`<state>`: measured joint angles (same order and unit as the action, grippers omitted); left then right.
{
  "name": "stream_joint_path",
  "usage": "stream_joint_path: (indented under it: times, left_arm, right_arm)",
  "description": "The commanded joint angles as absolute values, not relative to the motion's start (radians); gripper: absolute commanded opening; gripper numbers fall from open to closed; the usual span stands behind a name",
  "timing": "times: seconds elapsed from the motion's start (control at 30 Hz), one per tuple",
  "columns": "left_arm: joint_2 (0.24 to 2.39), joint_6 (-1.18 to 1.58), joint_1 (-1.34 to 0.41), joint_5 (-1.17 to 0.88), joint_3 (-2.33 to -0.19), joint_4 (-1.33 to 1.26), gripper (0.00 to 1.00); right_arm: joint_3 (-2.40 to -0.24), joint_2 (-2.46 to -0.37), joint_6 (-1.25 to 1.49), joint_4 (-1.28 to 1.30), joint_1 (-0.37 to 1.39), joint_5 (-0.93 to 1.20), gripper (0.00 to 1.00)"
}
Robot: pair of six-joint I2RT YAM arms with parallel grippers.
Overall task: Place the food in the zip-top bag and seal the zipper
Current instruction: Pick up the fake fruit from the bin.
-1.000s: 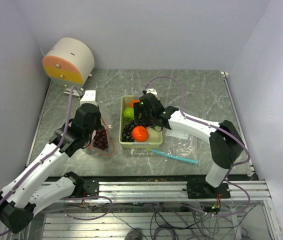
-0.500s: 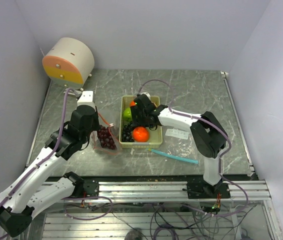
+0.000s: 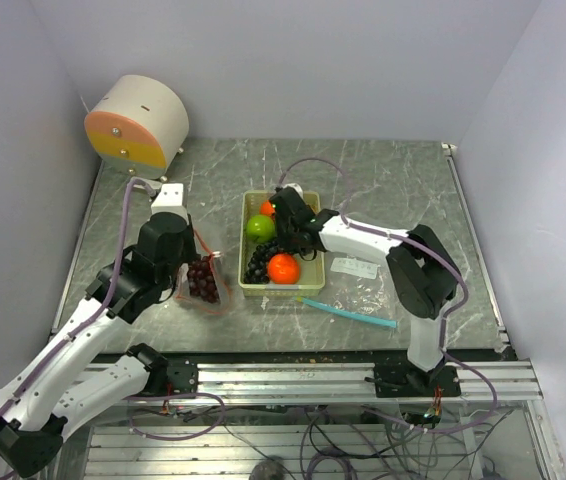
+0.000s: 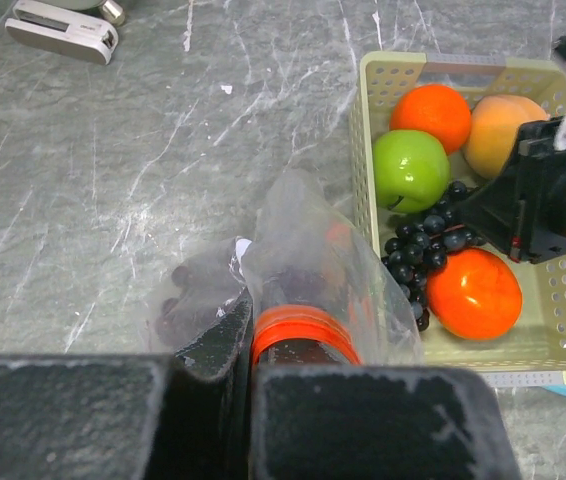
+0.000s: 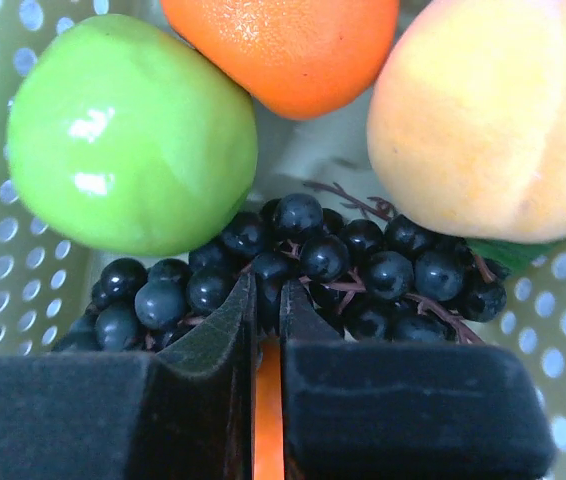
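My left gripper is shut on the red-orange zipper at the mouth of the clear zip-top bag. The bag lies left of the basket with dark red grapes inside it. The rest of the food sits in the pale basket: a green apple, an orange, a peach, a red-orange fruit and a bunch of dark grapes. My right gripper reaches down into the basket, shut on the dark grapes.
A beige and orange drum stands at the back left. A teal strip and crinkly clear plastic lie on the table right of the basket. A small white device lies beyond the bag.
My right gripper has gone from open to shut on the dark grapes in the basket. My left gripper keeps hold of the bag, which has only shifted slightly.
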<state>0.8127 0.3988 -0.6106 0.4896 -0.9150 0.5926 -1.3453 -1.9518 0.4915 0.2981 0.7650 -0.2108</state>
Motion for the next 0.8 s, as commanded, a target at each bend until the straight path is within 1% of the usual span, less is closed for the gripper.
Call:
stream_joint_path:
  times: [0.0, 0.2, 0.37, 0.63, 0.77]
  left_arm:
    - [0.810, 0.397, -0.615, 0.503, -0.920, 0.554, 0.07]
    - [0.831, 0.407, -0.616, 0.506, -0.922, 0.539, 0.07]
    - [0.877, 0.422, -0.615, 0.490, -0.909, 0.505, 0.07]
    - [0.903, 0.433, -0.615, 0.476, -0.905, 0.488, 0.07]
    - [0.913, 0.432, -0.615, 0.478, -0.905, 0.482, 0.07]
  right_arm:
    - [-1.317, -1.794, 0.459, 0.278, 0.761, -0.246, 0.00]
    - [-1.257, -1.584, 0.430, 0.208, 0.762, -0.158, 0.00]
    - [-1.228, -1.485, 0.421, 0.193, 0.762, -0.095, 0.00]
    - [-1.116, -1.469, 0.439, 0.179, 0.762, -0.020, 0.00]
    - [-1.078, -1.450, 0.465, 0.129, 0.762, 0.018, 0.00]
